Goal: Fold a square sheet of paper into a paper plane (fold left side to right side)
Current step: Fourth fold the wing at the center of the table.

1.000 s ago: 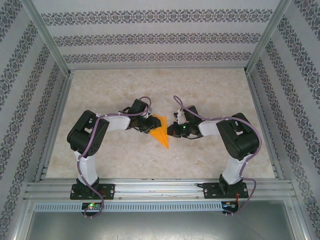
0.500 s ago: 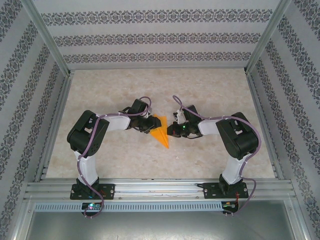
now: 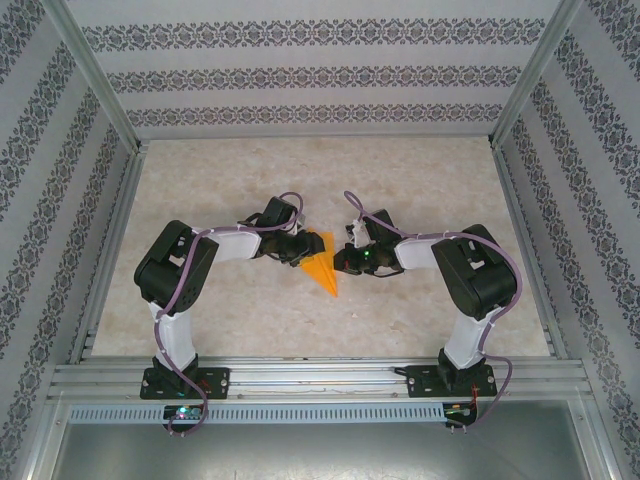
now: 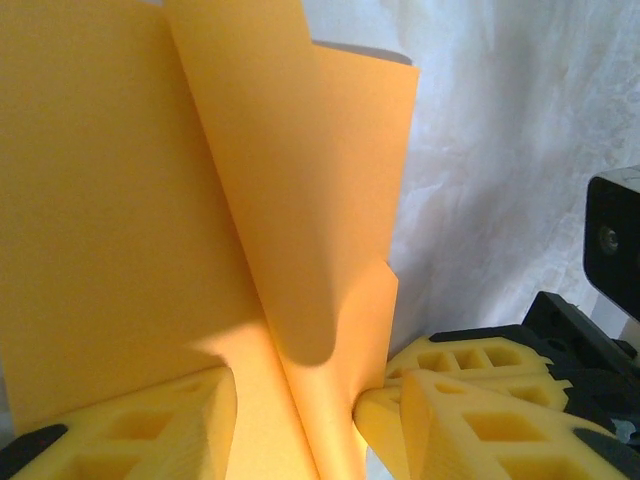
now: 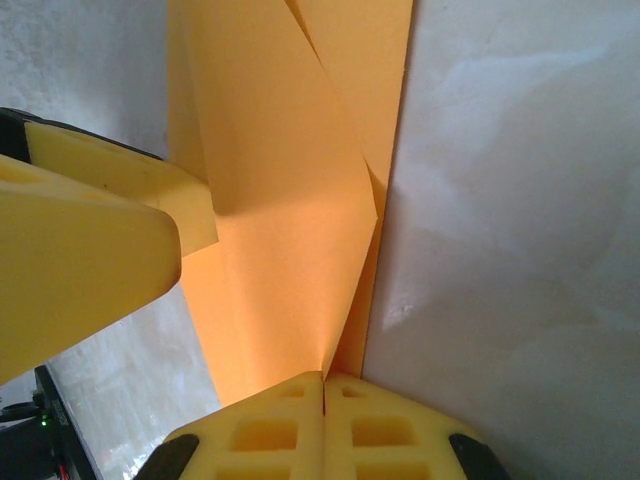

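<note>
both arms rise from their bases at the near edge, bend at raised elbows and reach inward, so the forearms point at each other across the middle of the table; each wrist tips down toward the surface; the orange sheet of paper lies between them, partly folded into a pointed shape, its tip toward the near edge and its broad end farther away

the left gripper sits at the sheet's left edge near the broad end; in the left wrist view its yellow fingers stand apart, so the claw is open; a raised flap of the paper curls up in the gap between them, while the rest of the sheet lies flat to the left, beneath the left-hand finger

the right gripper sits at the sheet's right edge; in the right wrist view its two pads are pressed together with no gap, so the claw is closed; a fold of the paper runs down to the seam between the fingertips; whether the paper is pinched there cannot be told; a finger of the left gripper hangs over the sheet's far side in that view
</note>
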You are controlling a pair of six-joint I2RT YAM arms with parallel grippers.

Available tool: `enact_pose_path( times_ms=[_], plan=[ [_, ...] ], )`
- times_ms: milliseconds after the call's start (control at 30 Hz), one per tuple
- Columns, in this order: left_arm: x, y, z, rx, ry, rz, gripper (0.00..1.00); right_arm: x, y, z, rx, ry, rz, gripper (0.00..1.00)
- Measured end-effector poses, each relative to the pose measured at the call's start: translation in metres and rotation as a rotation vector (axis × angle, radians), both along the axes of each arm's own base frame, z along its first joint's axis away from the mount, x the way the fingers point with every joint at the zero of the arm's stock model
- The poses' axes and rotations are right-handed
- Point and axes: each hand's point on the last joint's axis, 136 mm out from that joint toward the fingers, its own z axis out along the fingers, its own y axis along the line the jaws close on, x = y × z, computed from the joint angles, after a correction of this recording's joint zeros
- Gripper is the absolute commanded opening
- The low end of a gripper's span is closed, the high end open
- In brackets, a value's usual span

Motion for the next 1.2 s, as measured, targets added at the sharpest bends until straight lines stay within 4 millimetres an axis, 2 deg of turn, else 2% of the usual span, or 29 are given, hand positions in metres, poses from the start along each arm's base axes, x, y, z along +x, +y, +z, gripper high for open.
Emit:
enact_pose_path(
  times_ms=[100, 300, 567, 800, 967, 1200],
  plan=[
    [0.000, 0.000, 0.002, -0.002, -0.005, 0.000, 0.55, 0.000, 0.000, 0.000, -0.007, 0.000, -0.001, 0.05],
    [0.001, 0.004, 0.005, 0.019, -0.012, 0.012, 0.54, 0.000, 0.000, -0.001, -0.010, 0.003, -0.001, 0.05],
    [0.001, 0.005, 0.016, 0.021, -0.030, 0.012, 0.44, 0.000, 0.000, -0.001, -0.010, 0.006, -0.002, 0.05],
    [0.004, -0.001, 0.025, -0.005, -0.040, -0.001, 0.25, 0.000, 0.000, -0.001, -0.010, 0.008, -0.003, 0.05],
    [0.008, -0.011, 0.036, -0.045, -0.049, -0.025, 0.17, 0.000, 0.000, -0.001, -0.010, 0.008, -0.003, 0.05],
    [0.003, -0.026, 0.020, -0.058, -0.006, -0.069, 0.16, 0.000, 0.000, -0.001, -0.012, 0.013, -0.003, 0.07]
  ],
)
